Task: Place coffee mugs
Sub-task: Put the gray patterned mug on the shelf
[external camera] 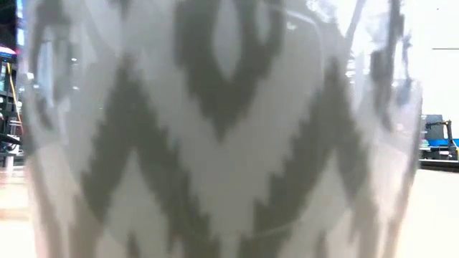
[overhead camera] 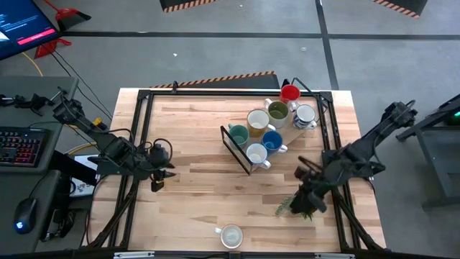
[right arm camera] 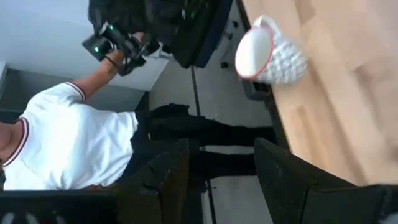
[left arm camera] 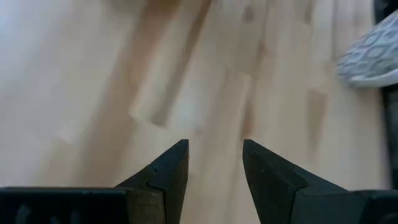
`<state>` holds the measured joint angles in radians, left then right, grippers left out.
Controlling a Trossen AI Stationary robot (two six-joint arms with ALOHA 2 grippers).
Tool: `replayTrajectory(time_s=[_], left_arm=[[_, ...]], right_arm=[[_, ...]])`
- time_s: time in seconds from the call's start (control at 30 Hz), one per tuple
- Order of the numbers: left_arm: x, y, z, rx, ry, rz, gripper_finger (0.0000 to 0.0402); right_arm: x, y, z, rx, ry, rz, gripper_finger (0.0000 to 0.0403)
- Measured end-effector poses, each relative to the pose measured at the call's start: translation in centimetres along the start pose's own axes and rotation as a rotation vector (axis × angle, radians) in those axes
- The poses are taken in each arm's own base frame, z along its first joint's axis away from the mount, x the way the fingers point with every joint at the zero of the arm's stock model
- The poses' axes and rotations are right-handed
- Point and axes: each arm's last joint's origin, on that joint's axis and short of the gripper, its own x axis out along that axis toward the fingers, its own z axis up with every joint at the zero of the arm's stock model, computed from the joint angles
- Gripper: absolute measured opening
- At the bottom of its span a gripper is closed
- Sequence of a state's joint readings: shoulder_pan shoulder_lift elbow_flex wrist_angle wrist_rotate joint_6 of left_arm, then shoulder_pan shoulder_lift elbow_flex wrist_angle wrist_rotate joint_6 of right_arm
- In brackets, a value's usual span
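Two dark jointed arms, black wedge-shaped fingers (left arm camera: 168, 171), black cables

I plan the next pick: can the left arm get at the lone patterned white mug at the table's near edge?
Probably yes. The left gripper hangs open and empty over bare wooden table, and nothing stands between it and the patterned white mug.

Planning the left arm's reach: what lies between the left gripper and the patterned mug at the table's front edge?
In the high view, only bare wood tabletop lies between the left gripper and the patterned mug.
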<state>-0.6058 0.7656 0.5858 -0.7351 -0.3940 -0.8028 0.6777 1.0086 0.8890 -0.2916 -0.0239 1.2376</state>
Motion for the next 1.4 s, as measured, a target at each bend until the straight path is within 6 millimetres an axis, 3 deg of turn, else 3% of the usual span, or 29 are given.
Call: replayTrajectory(time_s=[0.1,0.2,0.4,0.5,0.8,0.93,1.13,1.4], left_arm=[[0.0,-0.5,0.0,-0.172,0.067,-0.102,0.0142],[-0.2,-1.9,1.0,-0.309,0.073,-0.315,0.0142],[-2.5,-6.2,6.2,-0.454,-0.275,-0.885,0.0142],[-4.0,-8.0,8.8,-0.456,-0.379,-0.984,0.0142],[-4.4,-13.8,13.9,-0.350,0.066,-0.749,0.0136],[-3.4,-15.5,15.1,-0.309,0.142,-0.574,0.0136],[-0.1,-18.1,16.0,-0.291,0.153,-0.464,0.0136],[5.9,-20.0,14.6,-0.269,0.201,-0.321,0.0135]], right_arm=[[1.4,0.3,-0.9,0.021,0.026,0.011,0.0167],[2.4,0.8,-1.6,0.010,0.017,0.042,0.0167],[2.9,1.9,-3.2,-0.116,-0.050,0.100,0.0167],[2.8,2.1,-3.8,-0.144,-0.062,0.098,0.0167],[2.6,2.4,-5.0,-0.169,-0.019,0.116,0.0167],[2.6,2.5,-5.4,-0.209,-0.010,0.117,0.0167],[2.5,2.5,-5.9,-0.238,-0.002,0.118,0.0167],[2.4,2.4,-6.1,-0.246,0.013,0.102,0.0167]])
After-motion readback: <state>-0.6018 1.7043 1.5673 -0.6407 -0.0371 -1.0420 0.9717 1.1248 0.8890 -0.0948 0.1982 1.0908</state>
